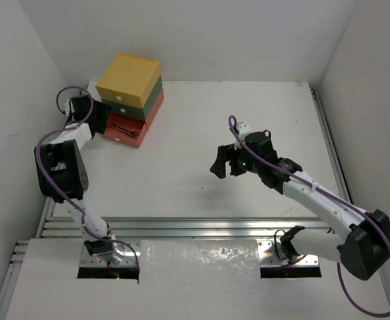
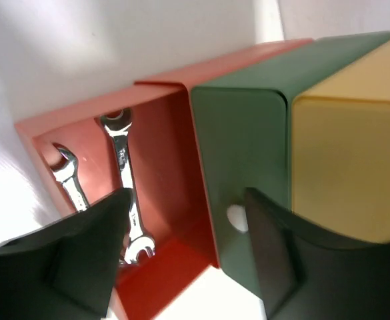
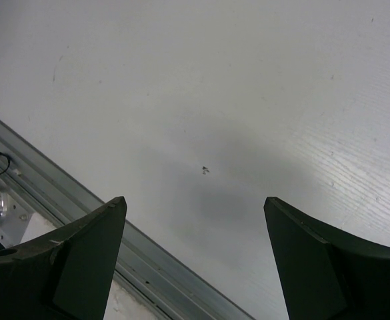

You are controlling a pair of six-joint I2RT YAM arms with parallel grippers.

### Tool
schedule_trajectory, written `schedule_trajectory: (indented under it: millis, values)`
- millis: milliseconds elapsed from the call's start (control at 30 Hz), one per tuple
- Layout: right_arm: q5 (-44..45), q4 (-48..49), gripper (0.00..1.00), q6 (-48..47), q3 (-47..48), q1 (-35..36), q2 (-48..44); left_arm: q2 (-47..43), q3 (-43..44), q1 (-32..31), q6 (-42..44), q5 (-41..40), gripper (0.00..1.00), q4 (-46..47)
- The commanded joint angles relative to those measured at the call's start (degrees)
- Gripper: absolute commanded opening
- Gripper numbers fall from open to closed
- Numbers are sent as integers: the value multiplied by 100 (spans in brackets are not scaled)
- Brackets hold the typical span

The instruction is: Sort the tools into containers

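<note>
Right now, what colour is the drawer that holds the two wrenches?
The drawer is red-orange; the left wrist view shows it best.

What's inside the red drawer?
A long silver wrench and a shorter wrench lie inside the red drawer. The left gripper and the green drawer cover the rest.

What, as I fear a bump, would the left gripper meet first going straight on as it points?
Most likely the dark green drawer, near its white knob, framed by the left gripper with open jaws; the open red-orange drawer lies beside. Depth is unclear.
</note>
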Motion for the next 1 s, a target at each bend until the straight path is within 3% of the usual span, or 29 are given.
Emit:
schedule_trajectory:
  millis: [0,133,267,367,400,467,567,800,967]
  values:
    - [-104,155,84,-123,159,-28,143,-582,-187,17,-21,350,69,555]
    - [-166,190,84,-96,141,-28,196,-1118,-134,26,146,299,78,93]
    - [-174,295,84,-44,62,-28,205,-2085,-1379,9,156,-1,78,325]
    - [-253,313,84,-35,71,-28,258,-2526,-2310,17,33,-378,69,555]
    - [-306,322,84,-26,71,-36,258,-2553,-2610,26,-3,-431,62,547]
    - [-324,331,84,-26,45,-28,232,-2518,-2893,61,-152,-476,37,652]
    - [-298,357,84,-79,-25,-36,161,-2229,-3333,114,-318,-100,22,1327]
    - [-359,471,84,-245,-157,-28,152,-507,-3045,140,-583,781,4,2822]
    - [-359,427,84,-307,-158,-36,223,327,-2728,132,-548,1387,0,3920]
